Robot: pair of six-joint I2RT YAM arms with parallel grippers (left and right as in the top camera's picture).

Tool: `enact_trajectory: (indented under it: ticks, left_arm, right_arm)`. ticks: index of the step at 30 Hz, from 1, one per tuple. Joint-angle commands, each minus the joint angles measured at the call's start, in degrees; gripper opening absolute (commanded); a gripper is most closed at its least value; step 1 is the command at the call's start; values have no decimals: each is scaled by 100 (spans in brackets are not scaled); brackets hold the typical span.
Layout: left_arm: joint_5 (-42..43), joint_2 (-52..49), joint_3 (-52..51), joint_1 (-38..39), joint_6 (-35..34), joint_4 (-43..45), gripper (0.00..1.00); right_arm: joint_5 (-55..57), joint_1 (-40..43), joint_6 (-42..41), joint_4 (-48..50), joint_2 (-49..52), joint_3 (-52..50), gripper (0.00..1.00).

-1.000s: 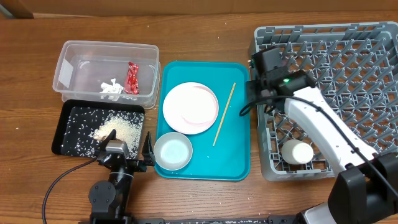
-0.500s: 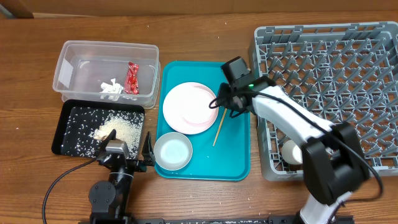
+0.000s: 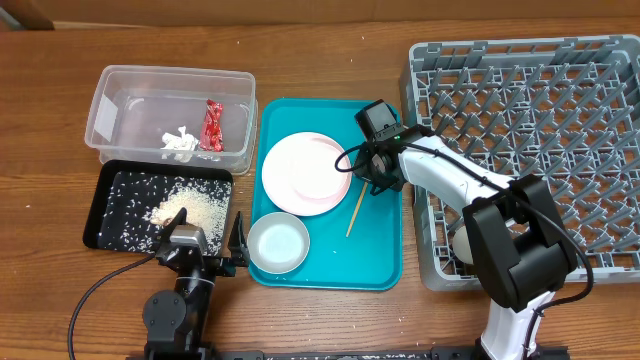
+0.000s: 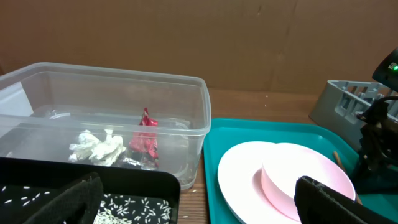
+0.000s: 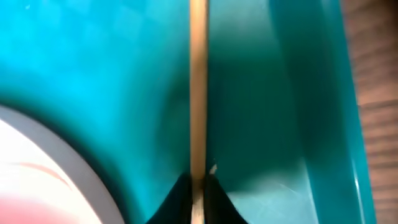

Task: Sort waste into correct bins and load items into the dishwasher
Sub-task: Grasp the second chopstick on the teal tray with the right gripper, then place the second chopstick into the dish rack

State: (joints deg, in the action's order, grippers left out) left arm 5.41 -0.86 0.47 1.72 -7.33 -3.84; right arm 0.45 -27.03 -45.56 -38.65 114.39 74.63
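The desk (image 3: 300, 50) carries one clear tub (image 3: 175, 70), one black tray (image 3: 100, 215), one teal tray (image 3: 375, 250) and one grey rack (image 3: 560, 110), with two plates (image 3: 305, 172), one bowl (image 3: 278, 243), one chopstick (image 3: 353, 215), one cup (image 3: 461, 243), one red wrapper (image 3: 211, 125), one paper wad (image 3: 180, 141) and one rice heap (image 3: 190, 208).

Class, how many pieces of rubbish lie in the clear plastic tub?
2: a crumpled white paper wad and, right of it, a red foil wrapper, both in the clear tub.
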Motion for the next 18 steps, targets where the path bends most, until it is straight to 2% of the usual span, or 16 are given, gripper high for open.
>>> enact_trajectory:
  ticks: [1, 4, 9, 16, 18]
  left_arm:
    - [17, 48, -20, -52, -57, -15, 100]
    - [17, 48, -20, -52, -57, -15, 100]
    - [17, 48, -20, -52, -57, -15, 100]
    - [17, 48, -20, -52, -57, -15, 100]
    - [17, 48, -20, -52, -57, -15, 100]
  right_arm:
    - [31, 15, -72, -299, 160, 120, 4]
    - [46, 20, 323, -601, -68, 393, 4]
    - [162, 9, 1574, -1010, -887, 968, 4]
    - [1355, 426, 2444, -1117, -1930, 1145, 4]
    - [1333, 660, 3093, -1021, -2017, 1145, 4]
